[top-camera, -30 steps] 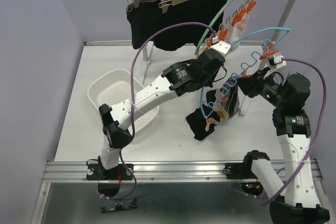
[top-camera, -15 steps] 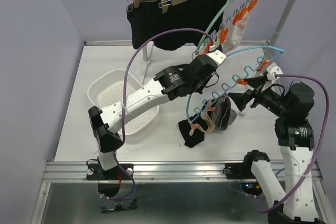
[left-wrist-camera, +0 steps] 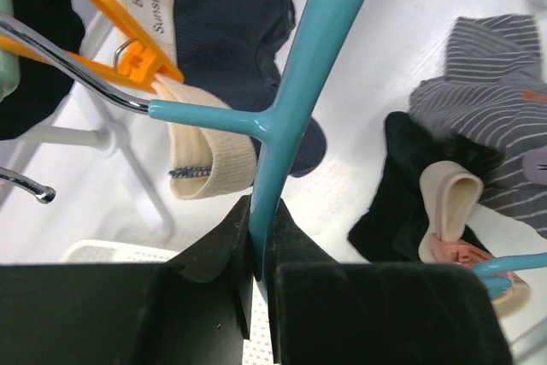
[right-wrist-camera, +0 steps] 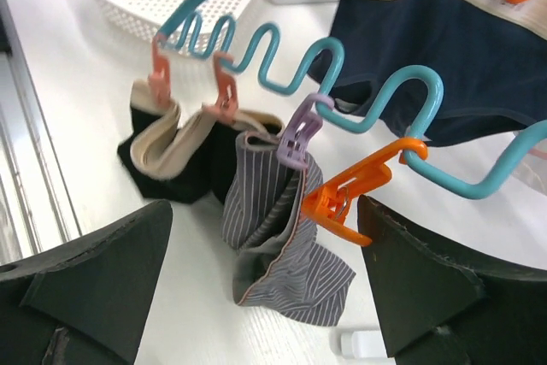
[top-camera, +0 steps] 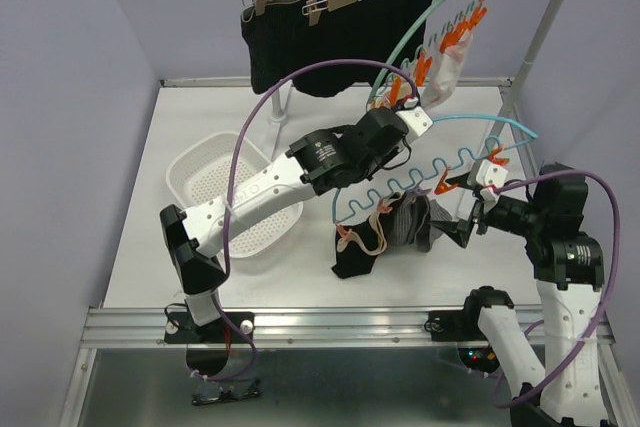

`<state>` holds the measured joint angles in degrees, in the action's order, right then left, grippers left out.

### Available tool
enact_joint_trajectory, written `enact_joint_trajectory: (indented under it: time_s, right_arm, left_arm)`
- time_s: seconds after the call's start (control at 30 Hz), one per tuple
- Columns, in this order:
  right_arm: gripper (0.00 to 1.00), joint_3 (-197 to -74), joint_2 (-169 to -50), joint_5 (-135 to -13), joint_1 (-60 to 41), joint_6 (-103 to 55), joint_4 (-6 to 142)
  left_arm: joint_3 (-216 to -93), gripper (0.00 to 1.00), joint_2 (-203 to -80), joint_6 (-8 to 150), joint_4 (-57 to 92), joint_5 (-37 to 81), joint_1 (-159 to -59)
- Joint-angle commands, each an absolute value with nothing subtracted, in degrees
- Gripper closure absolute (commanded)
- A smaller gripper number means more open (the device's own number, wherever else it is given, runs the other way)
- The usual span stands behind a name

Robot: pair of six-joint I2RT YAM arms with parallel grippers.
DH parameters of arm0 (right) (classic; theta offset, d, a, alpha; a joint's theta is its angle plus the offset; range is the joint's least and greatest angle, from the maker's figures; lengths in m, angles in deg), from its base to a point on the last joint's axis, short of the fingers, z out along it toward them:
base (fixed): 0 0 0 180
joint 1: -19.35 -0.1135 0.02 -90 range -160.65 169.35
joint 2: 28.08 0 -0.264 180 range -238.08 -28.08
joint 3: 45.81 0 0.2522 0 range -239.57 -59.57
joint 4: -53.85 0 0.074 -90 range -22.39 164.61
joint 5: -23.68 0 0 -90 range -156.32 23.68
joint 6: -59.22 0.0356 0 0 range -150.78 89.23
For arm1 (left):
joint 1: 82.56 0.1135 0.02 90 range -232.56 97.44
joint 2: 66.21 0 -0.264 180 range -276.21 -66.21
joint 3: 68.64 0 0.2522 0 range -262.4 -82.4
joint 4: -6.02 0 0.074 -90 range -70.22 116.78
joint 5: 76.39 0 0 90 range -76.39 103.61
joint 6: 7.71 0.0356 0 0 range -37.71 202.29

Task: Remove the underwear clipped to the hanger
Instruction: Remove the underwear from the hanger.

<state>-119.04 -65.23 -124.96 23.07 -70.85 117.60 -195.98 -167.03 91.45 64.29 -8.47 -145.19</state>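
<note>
From above, the left jaws pinch the teal hanger and hold it slanted over the table. Its low end rests a black piece and a grey striped piece on the surface. The right jaws sit just right of them. Black shorts hang on the rail behind.

At the left wrist, the jaws are pressed tight on the hanger's stem, with a navy piece clipped above.

At the right wrist, the jaws are spread wide, empty, either side of the grey piece. A purple clip grips that piece, and an orange clip touches it.

Risks: closing here may catch the orange clip or the wire rather than cloth. A hard pull against the purple clip could twist the stem in that narrow pinch, or tear the hanger loose.
</note>
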Motion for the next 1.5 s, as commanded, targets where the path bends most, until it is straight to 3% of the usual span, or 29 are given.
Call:
enact_joint_trajectory:
  time_s: [0.0,0.27,0.7,1.0,1.47]
  right_arm:
    - [0.07,-123.21,-67.19,-128.46,22.86,-85.59,130.94]
    - [0.06,-122.16,-67.64,-133.21,22.86,-95.28,141.52]
    - [0.05,-116.36,-66.84,-135.32,22.78,-94.68,141.10]
    - [0.03,-116.70,-65.87,-134.71,22.86,-80.35,132.21]
    - [0.02,-115.38,-65.43,-122.49,22.86,-56.89,118.15]
  left_arm:
    - [-192.89,1.00,-162.02,101.77,60.73,-17.40,-146.54]
    - [-190.33,1.00,-162.45,109.70,59.77,-34.17,-149.53]
    - [-201.92,1.00,-170.89,107.07,65.57,-44.48,-151.91]
    - [-205.79,1.00,-172.64,104.26,65.83,-46.77,-152.17]
    - [-215.63,1.00,-178.18,94.69,72.24,-43.70,-150.77]
